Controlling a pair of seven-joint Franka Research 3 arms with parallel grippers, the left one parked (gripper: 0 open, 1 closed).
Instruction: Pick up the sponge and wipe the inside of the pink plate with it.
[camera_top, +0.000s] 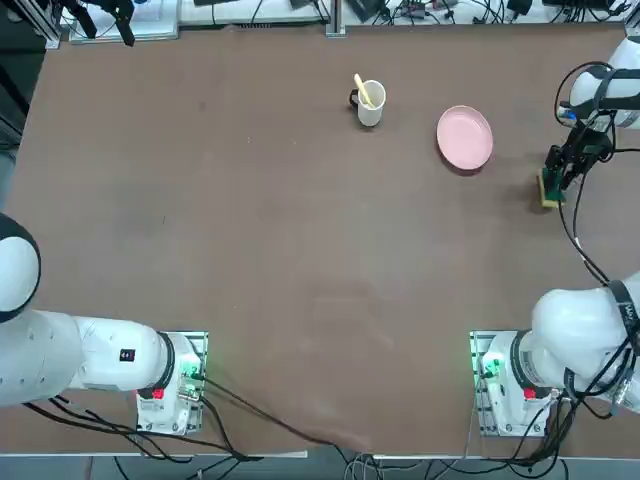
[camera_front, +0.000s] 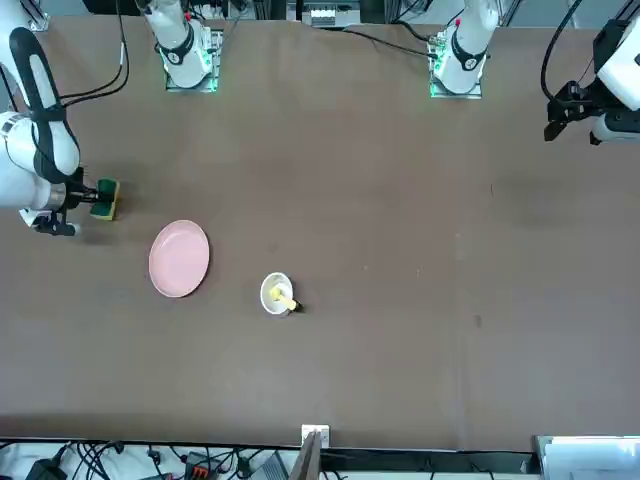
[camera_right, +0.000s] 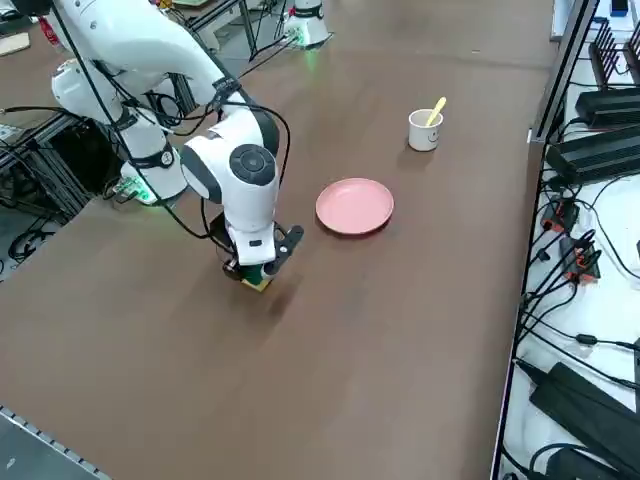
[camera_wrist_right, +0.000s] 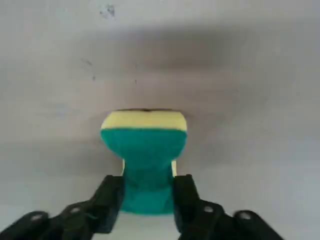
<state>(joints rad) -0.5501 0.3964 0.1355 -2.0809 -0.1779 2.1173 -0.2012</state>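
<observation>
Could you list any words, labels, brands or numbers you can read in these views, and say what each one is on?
No text can be read in any view.
The white mug bears a small dark mark, too small to read.
The sponge, pinched in the right end effector, is plain.
The pink plate is plain.
A small dark patch on the parked left arm is unreadable.

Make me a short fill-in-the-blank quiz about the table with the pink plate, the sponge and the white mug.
1. The right gripper is shut on the green and yellow ____.
2. The sponge is pinched in at its ____ layer by the fingers.
3. The round pale pink plate lies between the sponge and the white ____.
4. A ____ stick stands in the mug.

Missing words: sponge; green; mug; yellow
</observation>
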